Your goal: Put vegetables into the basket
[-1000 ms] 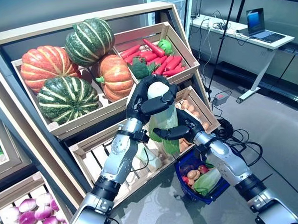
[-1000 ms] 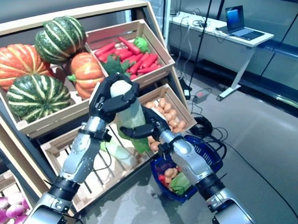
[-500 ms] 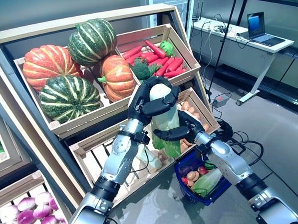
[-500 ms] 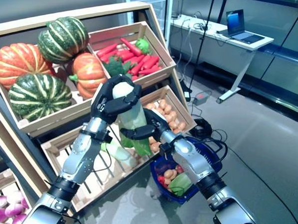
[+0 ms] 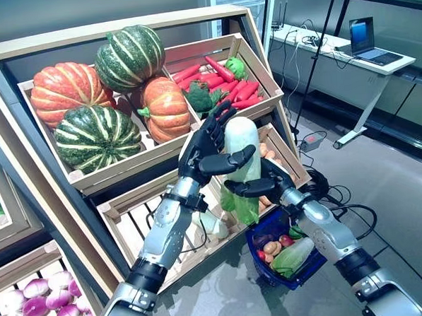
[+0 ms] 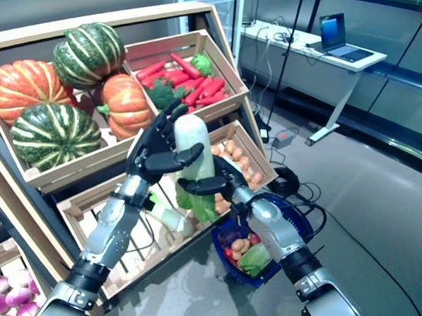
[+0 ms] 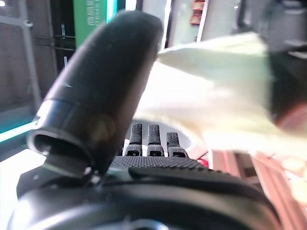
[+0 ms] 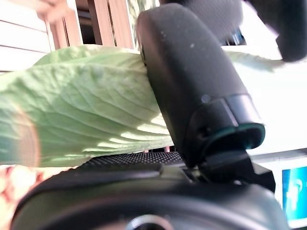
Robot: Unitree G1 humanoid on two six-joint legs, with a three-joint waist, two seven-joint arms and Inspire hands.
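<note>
At the far lower left of the frame a crate of purple-and-white onions [image 5: 31, 309] shows, and above it, in the upper left, a wooden crate [image 5: 92, 180] holds two orange pumpkins [image 5: 66, 91] and two green striped squashes [image 5: 97, 139]. To its right, in the upper middle, a second crate [image 5: 263, 77] carries red peppers [image 5: 239, 91] with a green broccoli head [image 5: 202, 96] among them.

The left hand [image 5: 205, 148] sits at the centre of the frame with its fingers spread and nearly straight against the left side of a napa cabbage [image 5: 241, 156], its thumb reaching across the white stem; it does not clasp the cabbage. The cabbage stands upright in the air, white end up and green leaves hanging down, in front of the lower slatted crate [image 5: 129, 219].

Just right of centre the right hand [image 5: 265, 187] has its thumb and fingers curled round the leafy lower part of the cabbage, and its wrist view shows the thumb pressed on a green leaf.

Below it, at the lower right, a blue basket [image 5: 309, 266] stands on the floor with another cabbage and small vegetables inside. Behind the hands, a crate of potatoes [image 5: 281, 154] sits to the right. In the upper right a laptop [image 5: 369, 36] rests on a white desk [image 5: 347, 52]
</note>
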